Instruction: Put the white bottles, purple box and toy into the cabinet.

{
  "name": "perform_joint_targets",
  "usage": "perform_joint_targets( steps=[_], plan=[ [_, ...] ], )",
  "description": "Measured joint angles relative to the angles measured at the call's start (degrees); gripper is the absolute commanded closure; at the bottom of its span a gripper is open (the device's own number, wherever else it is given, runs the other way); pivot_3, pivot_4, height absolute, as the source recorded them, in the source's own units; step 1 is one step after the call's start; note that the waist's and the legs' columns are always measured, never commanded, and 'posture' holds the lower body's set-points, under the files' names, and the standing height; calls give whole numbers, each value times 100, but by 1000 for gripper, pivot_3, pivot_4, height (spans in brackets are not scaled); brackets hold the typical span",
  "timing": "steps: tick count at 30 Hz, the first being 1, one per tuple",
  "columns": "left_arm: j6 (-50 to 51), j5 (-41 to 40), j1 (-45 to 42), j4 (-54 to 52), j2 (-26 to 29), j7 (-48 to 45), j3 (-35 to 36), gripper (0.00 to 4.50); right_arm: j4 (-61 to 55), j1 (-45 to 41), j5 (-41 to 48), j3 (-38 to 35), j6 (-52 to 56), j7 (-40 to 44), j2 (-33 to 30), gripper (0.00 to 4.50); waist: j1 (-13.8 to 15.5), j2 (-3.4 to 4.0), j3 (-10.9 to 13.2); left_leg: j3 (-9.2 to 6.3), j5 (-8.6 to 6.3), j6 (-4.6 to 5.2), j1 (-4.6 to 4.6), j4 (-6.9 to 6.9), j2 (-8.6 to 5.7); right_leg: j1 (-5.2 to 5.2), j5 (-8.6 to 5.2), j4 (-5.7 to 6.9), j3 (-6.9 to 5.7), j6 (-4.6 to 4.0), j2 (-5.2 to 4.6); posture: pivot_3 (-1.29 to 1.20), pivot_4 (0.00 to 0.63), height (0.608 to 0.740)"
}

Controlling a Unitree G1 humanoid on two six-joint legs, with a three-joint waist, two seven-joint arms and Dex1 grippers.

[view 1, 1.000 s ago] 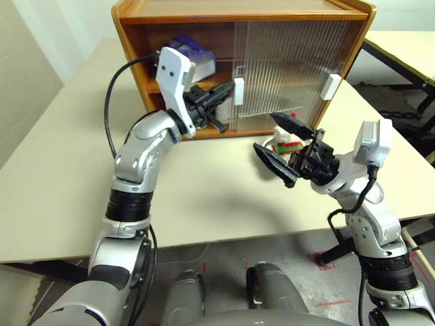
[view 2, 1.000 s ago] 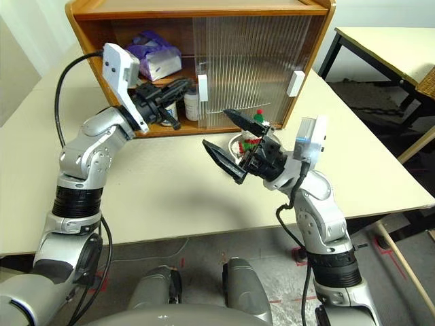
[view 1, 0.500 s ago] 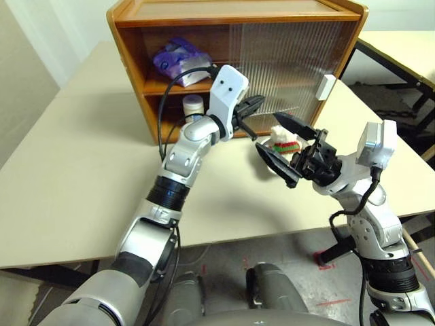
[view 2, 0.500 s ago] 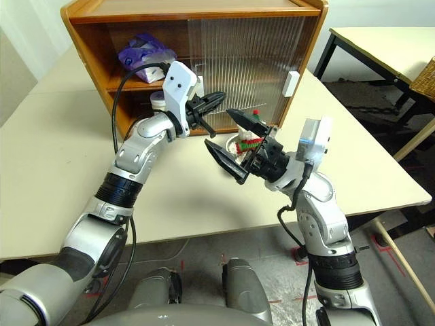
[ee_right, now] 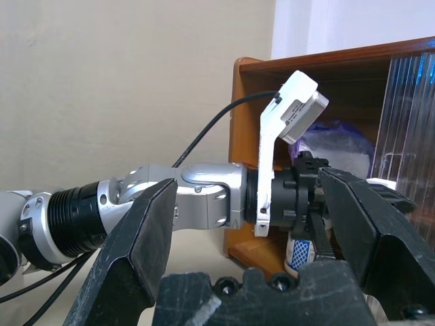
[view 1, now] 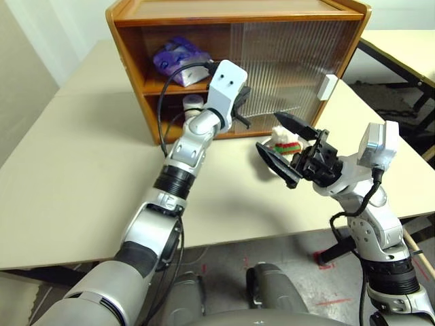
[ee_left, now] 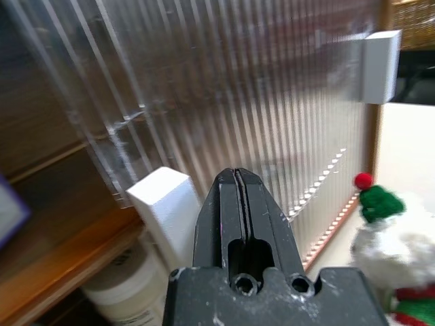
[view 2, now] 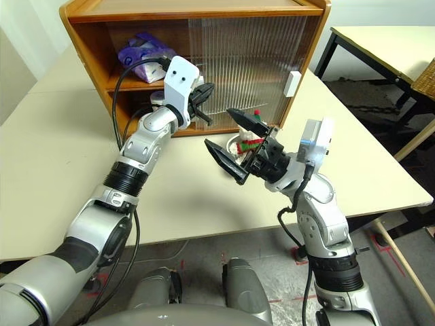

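Large orange-brown wooden cabinet with a middle shelf stands at the far edge of the beige table. Both ribbed translucent sliding doors cover its right part; left part open. Soft lilac-purple tissue pack lies on the upper shelf in the open part. One short white plastic jar with blue-printed label stands on the lower level in the open part, partly hidden behind the left arm; a second jar cannot be made out for sure. Small white plush snowman with red-and-green scarf and hat sits on the table in front of the doors, near the cabinet's right half; what it sits in is hidden by the right hand.

Left hand clenched, fingers pressed together with nothing between them, tip just beside the white rectangular door handle at the inner door edge; contact cannot be told. Right hand released, black fingers spread wide and empty, held above the table in front of the snowman, apart from it.
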Motion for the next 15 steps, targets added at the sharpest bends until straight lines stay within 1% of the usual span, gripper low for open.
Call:
perform_joint_targets(
  steps=[7, 15],
  plan=[
    [120, 129, 63, -118, 87, 128, -1, 4445, 9, -14, 1, 0, 0, 17, -1, 0, -5, 0, 0, -2, 0, 0, 5, 0, 2, 0, 0, 1, 0, 0, -1, -74, 10, 740],
    [283, 214, 195, -384, 320, 190, 0, 4445, 71, -90, 4, 0, -1, 114, 1, 0, -14, 3, 3, -12, -1, -1, 9, -1, 5, -5, 4, 5, 0, 4, 1, -56, 12, 740]
  ],
)
